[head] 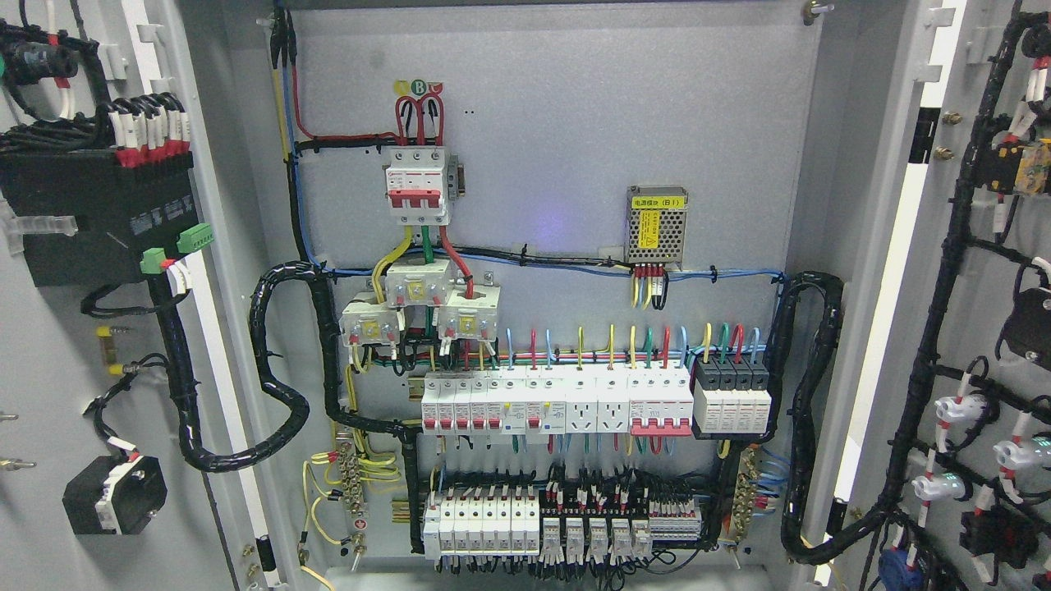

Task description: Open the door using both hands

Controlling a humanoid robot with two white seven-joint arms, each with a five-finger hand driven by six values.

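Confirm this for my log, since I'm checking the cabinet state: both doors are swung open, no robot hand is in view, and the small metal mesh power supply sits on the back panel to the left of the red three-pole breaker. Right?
Not quite. The head view shows the mesh power supply to the right of the red three-pole breaker, not the left. The rest holds: the left door and right door are swung open, and no robot hand is in view.

Breakers (pixel 557 404), power supply (pixel 656 226), wiring (pixel 283 369)

Neither arm reached into the head view at this moment; no robot hand, wrist or finger showed, so their pose could not be told.
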